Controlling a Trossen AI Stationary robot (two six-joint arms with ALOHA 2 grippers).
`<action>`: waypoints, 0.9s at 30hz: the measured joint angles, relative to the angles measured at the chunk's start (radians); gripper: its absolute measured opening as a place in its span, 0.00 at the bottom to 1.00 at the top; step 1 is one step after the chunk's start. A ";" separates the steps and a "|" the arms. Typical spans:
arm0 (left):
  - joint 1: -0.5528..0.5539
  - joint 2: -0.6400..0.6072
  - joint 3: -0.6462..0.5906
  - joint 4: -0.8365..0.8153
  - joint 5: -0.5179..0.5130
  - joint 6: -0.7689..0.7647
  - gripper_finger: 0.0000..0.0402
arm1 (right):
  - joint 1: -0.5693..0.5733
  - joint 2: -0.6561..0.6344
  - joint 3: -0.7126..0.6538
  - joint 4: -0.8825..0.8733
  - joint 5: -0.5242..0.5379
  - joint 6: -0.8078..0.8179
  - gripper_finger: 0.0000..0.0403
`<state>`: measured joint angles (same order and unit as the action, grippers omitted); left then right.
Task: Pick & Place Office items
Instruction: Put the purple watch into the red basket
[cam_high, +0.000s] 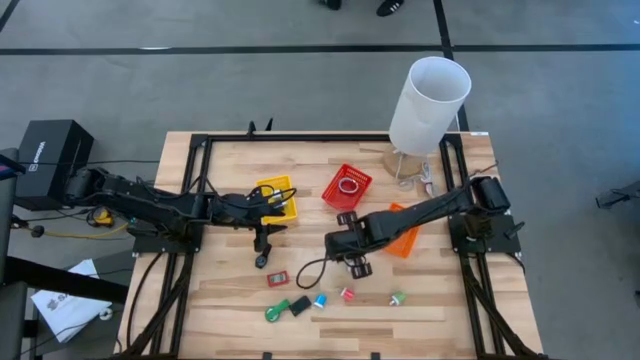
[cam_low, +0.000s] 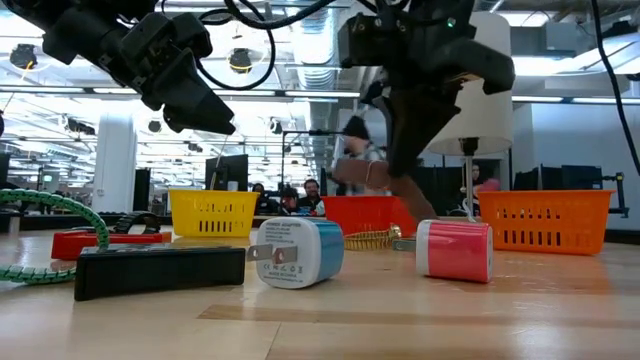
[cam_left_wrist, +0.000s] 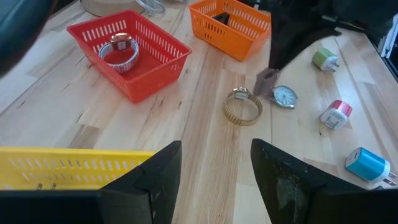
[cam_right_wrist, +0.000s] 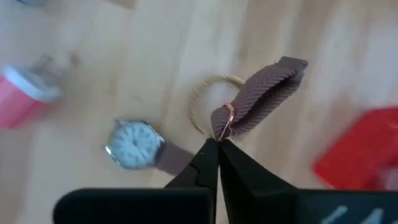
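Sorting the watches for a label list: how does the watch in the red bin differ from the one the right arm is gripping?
The watch in the red bin has a silvery metal band and lies untouched. The strap watch has a brownish woven strap, pinched by the shut right gripper, its face on the table. Both have round faces.

We see a tall white cylinder (cam_high: 428, 103) standing at the far edge of the wooden table (cam_high: 225, 305). In front of it sit a yellow bin (cam_high: 279, 197), a red bin (cam_high: 347, 186) and an orange bin (cam_high: 404, 240), side by side.
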<state>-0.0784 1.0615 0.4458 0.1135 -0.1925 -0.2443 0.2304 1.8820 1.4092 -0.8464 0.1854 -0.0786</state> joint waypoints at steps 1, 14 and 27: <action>0.000 0.000 0.000 0.000 0.000 0.000 0.46 | -0.006 0.000 0.011 -0.032 0.019 -0.001 0.00; 0.000 0.000 0.000 0.001 0.000 0.000 0.46 | -0.070 -0.042 0.224 -0.427 0.224 -0.010 0.00; 0.000 0.000 0.001 0.012 0.000 0.000 0.46 | -0.255 -0.275 0.178 -0.148 0.304 -0.163 0.00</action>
<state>-0.0784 1.0615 0.4465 0.1252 -0.1927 -0.2443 -0.0244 1.6071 1.5875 -0.9941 0.4894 -0.2420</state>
